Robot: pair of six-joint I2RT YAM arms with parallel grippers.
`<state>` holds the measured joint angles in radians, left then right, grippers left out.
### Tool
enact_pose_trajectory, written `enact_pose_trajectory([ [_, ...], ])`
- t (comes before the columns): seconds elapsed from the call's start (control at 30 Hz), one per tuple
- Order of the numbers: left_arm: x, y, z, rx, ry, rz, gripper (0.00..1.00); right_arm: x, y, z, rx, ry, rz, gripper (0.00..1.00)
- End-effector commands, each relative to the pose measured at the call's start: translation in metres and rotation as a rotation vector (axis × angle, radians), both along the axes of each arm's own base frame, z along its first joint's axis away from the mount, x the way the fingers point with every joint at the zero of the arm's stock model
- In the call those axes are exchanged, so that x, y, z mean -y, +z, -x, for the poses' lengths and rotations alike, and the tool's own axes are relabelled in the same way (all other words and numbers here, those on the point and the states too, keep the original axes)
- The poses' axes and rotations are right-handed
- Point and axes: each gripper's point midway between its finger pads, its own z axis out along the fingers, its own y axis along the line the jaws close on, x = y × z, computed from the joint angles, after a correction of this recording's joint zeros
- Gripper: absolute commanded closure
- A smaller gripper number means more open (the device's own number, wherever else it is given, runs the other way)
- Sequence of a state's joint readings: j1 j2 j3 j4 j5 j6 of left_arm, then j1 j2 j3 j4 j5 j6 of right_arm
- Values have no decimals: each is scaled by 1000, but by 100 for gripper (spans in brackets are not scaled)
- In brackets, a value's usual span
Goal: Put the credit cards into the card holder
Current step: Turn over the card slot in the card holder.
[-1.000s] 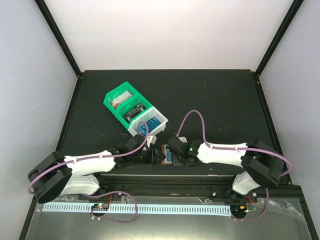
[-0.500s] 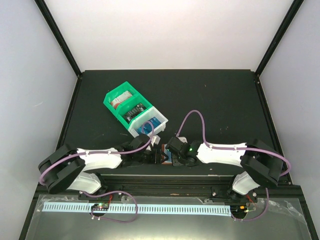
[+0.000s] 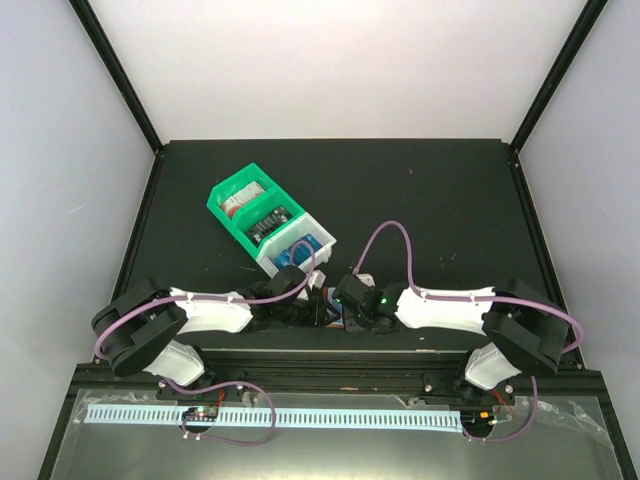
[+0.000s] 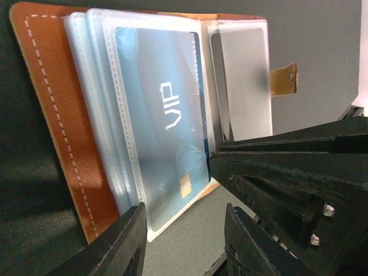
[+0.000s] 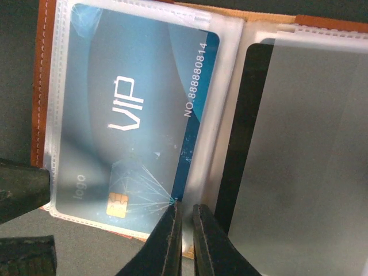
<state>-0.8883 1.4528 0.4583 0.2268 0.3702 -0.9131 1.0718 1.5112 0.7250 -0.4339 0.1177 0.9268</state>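
My right gripper (image 5: pixel 185 214) is almost closed, pinching the near edge of a clear pocket in the open card holder (image 5: pixel 41 86). My left gripper (image 4: pixel 184 247) stands partly wide and empty, with the card holder's near edge just beyond it. A blue card (image 5: pixel 132 115) and a grey card (image 5: pixel 247 126) sit in its pockets. Farther back on the worktop (image 3: pixel 430 200) stand green and white bins (image 3: pixel 228 212).

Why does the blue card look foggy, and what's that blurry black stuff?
Right wrist view: the blue card lies under a clear pocket that catches light, hence foggy; the right gripper is too near to be sharp. Left wrist view: same haze, left gripper blurred.
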Motion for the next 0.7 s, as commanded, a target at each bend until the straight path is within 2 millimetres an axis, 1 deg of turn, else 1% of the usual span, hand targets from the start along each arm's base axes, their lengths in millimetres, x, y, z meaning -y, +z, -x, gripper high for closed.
enact_pose_trajectory([
  [0.0,6,10,-12,33,15,6,60,11,-11,10,-33,-10,27,90],
  [0.2,7,14,-11,39,2,12,59,10,-12,10,-35,-9,23,90],
  [0.4,15,15,-10,28,-22,34,64,9,-12,10,-33,-9,17,90],
  [0.47,16,14,-11,31,-26,35,64,8,-12,9,-31,-8,14,90],
  [0.6,21,19,-11,37,-46,55,64,6,-9,8,-22,-10,-5,90],
  [0.67,24,22,-11,43,-56,64,64,4,-3,6,-4,-10,-26,88],
])
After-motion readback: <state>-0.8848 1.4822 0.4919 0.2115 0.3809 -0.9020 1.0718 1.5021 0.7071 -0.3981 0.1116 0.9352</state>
